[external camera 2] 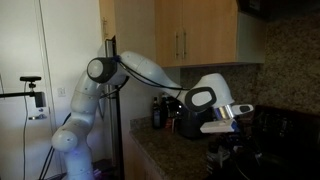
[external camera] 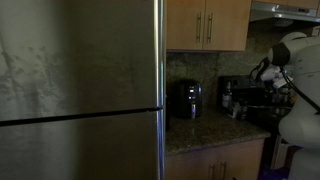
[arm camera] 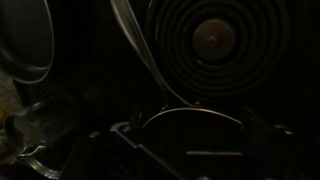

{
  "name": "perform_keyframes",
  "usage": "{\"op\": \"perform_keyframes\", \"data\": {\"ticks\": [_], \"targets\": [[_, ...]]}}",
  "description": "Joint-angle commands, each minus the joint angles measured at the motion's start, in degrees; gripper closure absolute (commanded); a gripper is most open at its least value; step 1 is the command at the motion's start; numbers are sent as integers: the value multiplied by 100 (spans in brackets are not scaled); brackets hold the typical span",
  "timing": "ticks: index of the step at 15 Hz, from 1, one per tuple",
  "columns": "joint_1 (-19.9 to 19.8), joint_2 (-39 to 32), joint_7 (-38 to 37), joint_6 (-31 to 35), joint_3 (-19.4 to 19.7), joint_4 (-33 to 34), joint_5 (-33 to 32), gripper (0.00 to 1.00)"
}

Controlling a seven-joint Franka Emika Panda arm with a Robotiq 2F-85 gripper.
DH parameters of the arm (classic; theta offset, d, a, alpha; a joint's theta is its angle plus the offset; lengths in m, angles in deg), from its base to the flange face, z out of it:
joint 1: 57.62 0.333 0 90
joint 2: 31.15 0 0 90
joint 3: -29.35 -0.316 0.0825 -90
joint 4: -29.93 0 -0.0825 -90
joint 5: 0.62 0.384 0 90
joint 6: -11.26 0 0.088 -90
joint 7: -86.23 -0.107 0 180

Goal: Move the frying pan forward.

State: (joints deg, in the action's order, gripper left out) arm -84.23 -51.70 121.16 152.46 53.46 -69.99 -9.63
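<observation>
- Hand (external camera 2: 236, 112) of the white robot arm (external camera 2: 140, 68) hangs low over the dark stove end of the speckled stone desk (external camera: 205, 130).
- Hand state: open. The fingers are dim in the wrist view, spread wide apart, and too small in both exterior views. Nothing is visibly gripped.
- Just ahead of the hand in the wrist view is a pale curved rim, with a long pale strip (arm camera: 138, 48) running up and away from it.
- Judged: that rim is the dark round frying pan (arm camera: 192, 110) and the strip is its handle. Too dim to be sure.
- Beyond the pan, upper right, sits a bare black coil burner (arm camera: 214, 38).
- Upper left is another dark round vessel (arm camera: 25, 40) with a shiny rim; what it is stays unclear.
- Further out are a black boxy countertop appliance (external camera: 188, 99), dark bottles (external camera 2: 158, 112), light wooden wall cabinets (external camera: 205, 22) and a big steel fridge (external camera: 80, 90).
- Progress, judged: approach only. The hand is placed over the pan and no grasp is confirmed. The pan looks seated on the stove, not lifted.
- Left to do: take hold of the handle or rim, shift the pan forward, let go.
</observation>
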Motion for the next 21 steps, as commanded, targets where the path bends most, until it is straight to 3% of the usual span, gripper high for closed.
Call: {"op": "perform_keyframes", "data": {"ticks": [1,2,7,14,15,19,21], "targets": [[-169,-34,-59,-32,-195,83,-90,0],[-38,-189,-283,213,-121,94,-375,0],[-525,-1215,-217,-147,-96,1298,-611,0],[-1349,-2633,244,-1280,-352,3253,-680,0],[-1079,-2143,28,-790,-162,2418,-610,0],[-1227,-2522,80,-1052,-243,2934,-611,0],[-1386,-2431,256,-1333,-432,2987,-283,0]]}}
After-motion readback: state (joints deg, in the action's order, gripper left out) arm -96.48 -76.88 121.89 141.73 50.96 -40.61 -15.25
